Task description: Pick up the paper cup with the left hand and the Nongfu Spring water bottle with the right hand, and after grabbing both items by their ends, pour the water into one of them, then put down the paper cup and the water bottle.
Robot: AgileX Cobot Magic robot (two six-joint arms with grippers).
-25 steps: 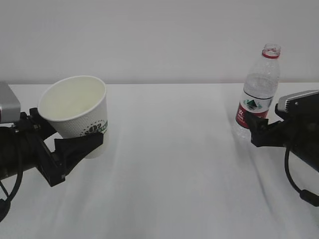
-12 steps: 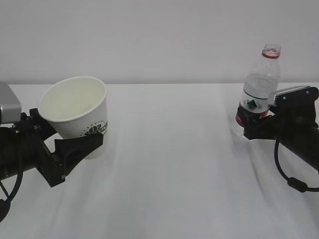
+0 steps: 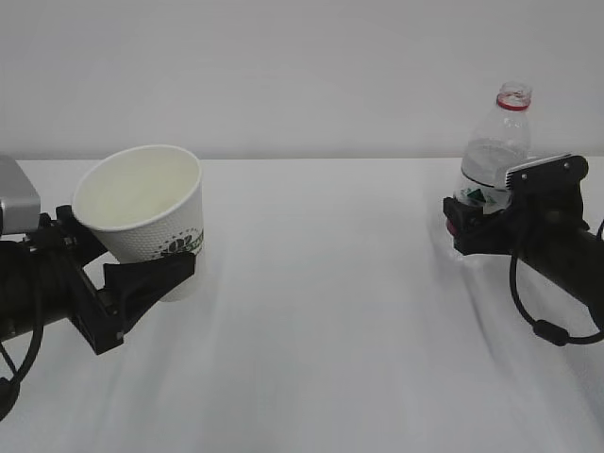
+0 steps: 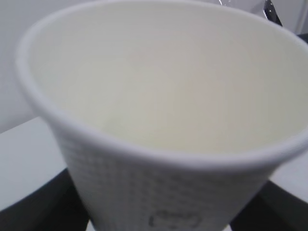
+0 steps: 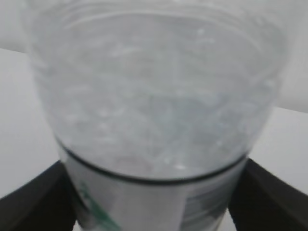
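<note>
A white table spread across the scene, meeting a pale wall at its far edge. The Nongfu Spring water bottle stood upright on it at far right.

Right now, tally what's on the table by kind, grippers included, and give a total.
Paper cup: 1
Water bottle: 1
Grippers: 2, the left gripper and the right gripper
Total: 4
</note>
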